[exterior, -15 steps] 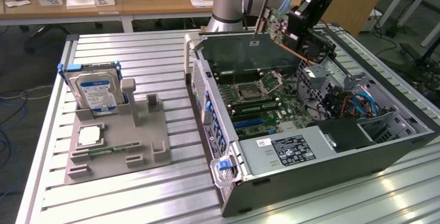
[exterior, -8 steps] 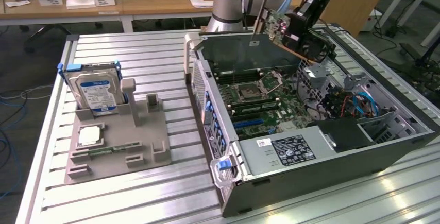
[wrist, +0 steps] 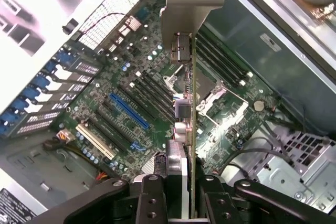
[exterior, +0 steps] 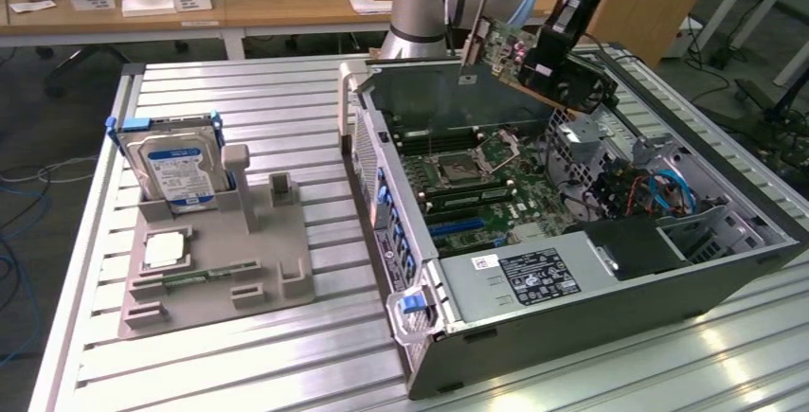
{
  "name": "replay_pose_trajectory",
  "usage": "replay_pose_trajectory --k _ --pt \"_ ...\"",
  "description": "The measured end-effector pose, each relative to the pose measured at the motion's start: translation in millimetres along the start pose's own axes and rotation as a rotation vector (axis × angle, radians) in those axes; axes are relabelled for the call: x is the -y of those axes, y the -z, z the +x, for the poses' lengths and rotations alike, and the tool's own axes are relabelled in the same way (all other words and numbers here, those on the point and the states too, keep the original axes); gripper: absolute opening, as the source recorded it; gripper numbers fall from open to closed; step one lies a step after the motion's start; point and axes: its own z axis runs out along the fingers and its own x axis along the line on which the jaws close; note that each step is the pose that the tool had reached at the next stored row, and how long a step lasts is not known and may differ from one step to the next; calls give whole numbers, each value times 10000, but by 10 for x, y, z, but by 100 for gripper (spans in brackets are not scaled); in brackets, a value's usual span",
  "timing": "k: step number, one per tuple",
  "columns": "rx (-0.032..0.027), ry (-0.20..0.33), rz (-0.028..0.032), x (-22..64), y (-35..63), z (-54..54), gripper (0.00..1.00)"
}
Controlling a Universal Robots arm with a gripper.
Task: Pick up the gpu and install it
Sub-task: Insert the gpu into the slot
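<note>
My gripper (exterior: 560,28) is shut on the gpu (exterior: 547,73), a dark card with a green board edge and a silver bracket, tilted in the air over the back of the open computer case (exterior: 418,336). In the wrist view the gpu (wrist: 185,103) is seen edge-on, running from the fingers (wrist: 149,198) out to its metal bracket. Below it lies the motherboard (wrist: 231,129) with a blue slot (wrist: 128,111) and black slots beside it. The card hangs apart from the board.
Left of the case in the exterior view, a grey fixture (exterior: 272,270) holds an upright silver hard drive (exterior: 177,170), a square chip (exterior: 165,251) and a green memory stick (exterior: 189,281). A power supply (exterior: 537,275) and blue cables (exterior: 664,189) fill the case's near end.
</note>
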Motion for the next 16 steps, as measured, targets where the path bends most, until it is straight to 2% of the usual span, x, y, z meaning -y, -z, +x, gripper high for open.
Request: replay_pose_trajectory --k 16 --pt "-121 2216 -22 0 -1 0 28"
